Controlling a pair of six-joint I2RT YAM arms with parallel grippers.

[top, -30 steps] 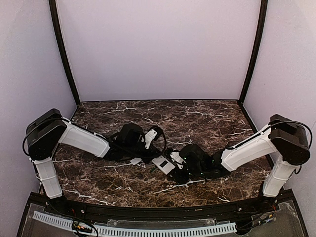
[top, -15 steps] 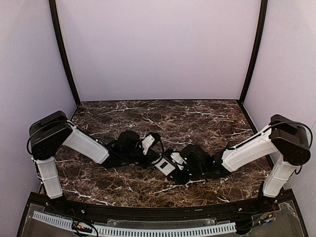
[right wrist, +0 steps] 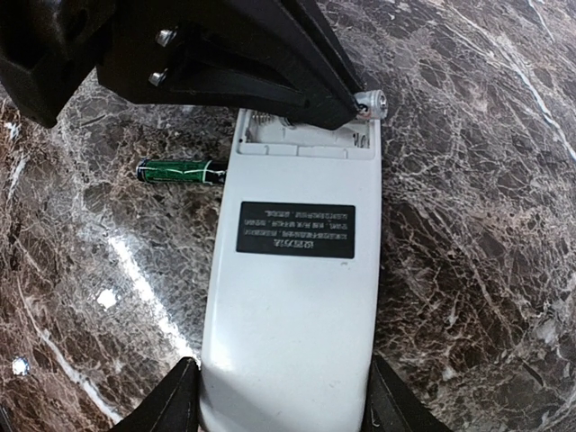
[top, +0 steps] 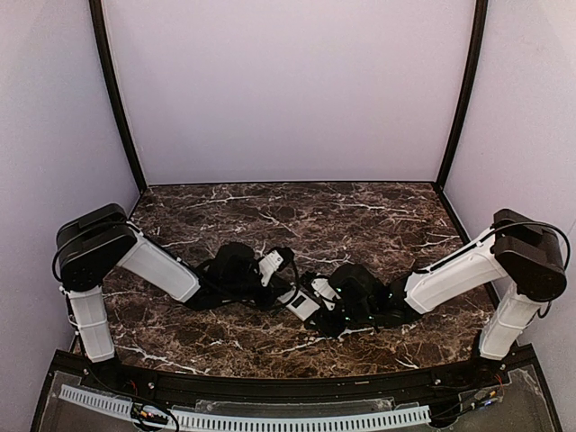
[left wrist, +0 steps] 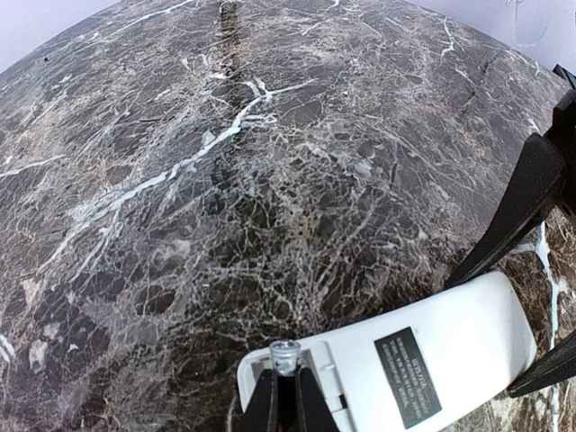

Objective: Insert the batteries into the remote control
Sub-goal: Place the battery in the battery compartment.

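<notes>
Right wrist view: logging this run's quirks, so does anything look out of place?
One green battery lies loose on the marble beside the remote control, outside its open compartment. The left end effector holds a second battery at that compartment.

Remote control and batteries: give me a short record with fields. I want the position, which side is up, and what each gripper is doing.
remote control: flat on the table, white back up, label showing
battery compartment: open, at the end away from the right gripper
left gripper: shut on the held battery, whose tip is at the compartment's corner
loose battery: green, lying on the marble beside the remote's compartment end
right gripper: fingers clamp the remote's other end from both sides
</notes>
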